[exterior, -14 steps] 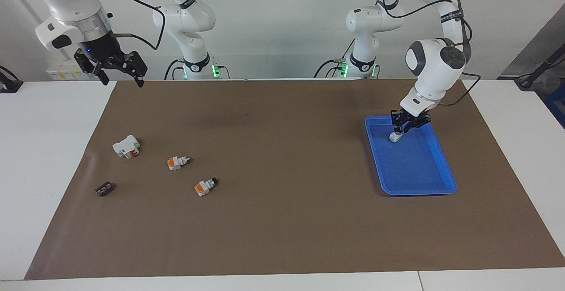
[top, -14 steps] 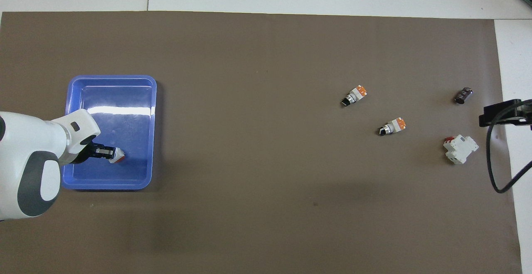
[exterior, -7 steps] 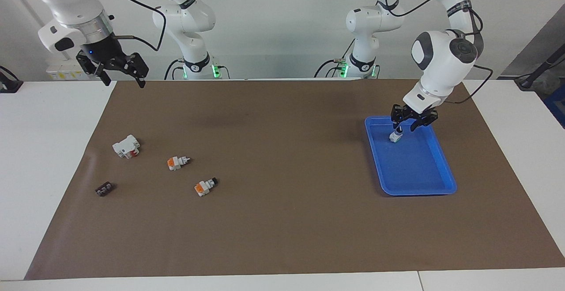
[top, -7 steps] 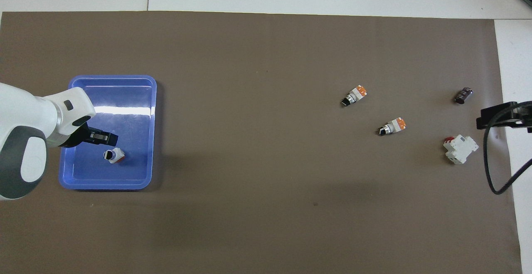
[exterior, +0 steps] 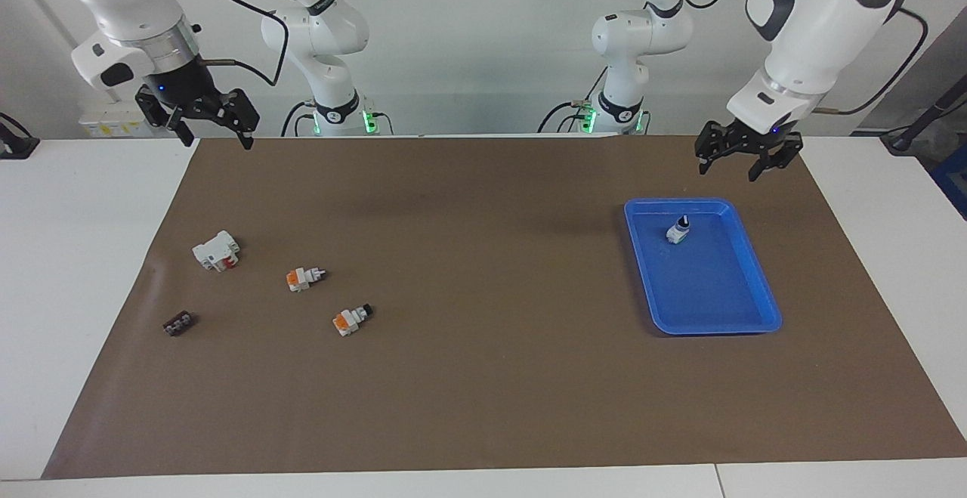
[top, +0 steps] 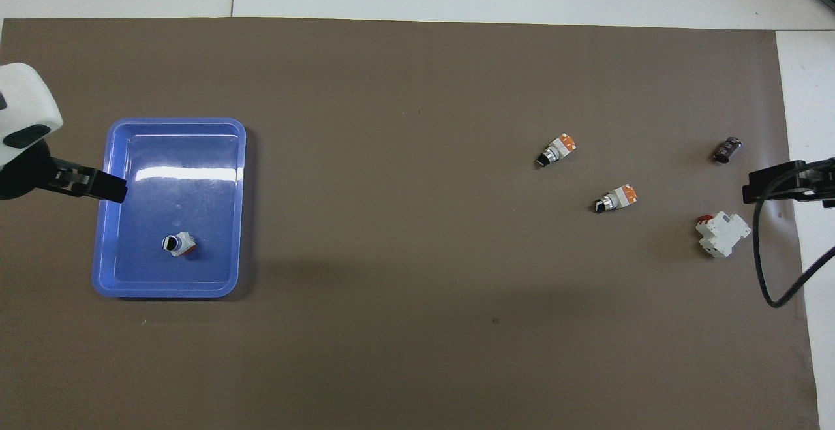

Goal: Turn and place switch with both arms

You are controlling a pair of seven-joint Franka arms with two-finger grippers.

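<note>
One switch [exterior: 678,232] stands upright in the blue tray [exterior: 710,294], black knob up, near the tray's end closest to the robots; it also shows in the overhead view [top: 177,245]. My left gripper [exterior: 736,167] is open and empty, raised over the mat's edge by the tray. Two more switches [exterior: 304,278] [exterior: 351,319] lie on the brown mat toward the right arm's end, also seen from overhead [top: 558,149] [top: 614,199]. My right gripper [exterior: 213,135] is open and empty, and waits raised near the mat's edge at its own end.
A larger white block with red [exterior: 217,250] and a tiny black piece [exterior: 179,323] lie on the mat near the two loose switches. The blue tray [top: 176,169] holds only the one switch. White table borders the mat.
My left gripper let go of the switch in the tray, opened, and rose up and a little forward, away from its base. The switch stays standing. My right gripper barely moved.
</note>
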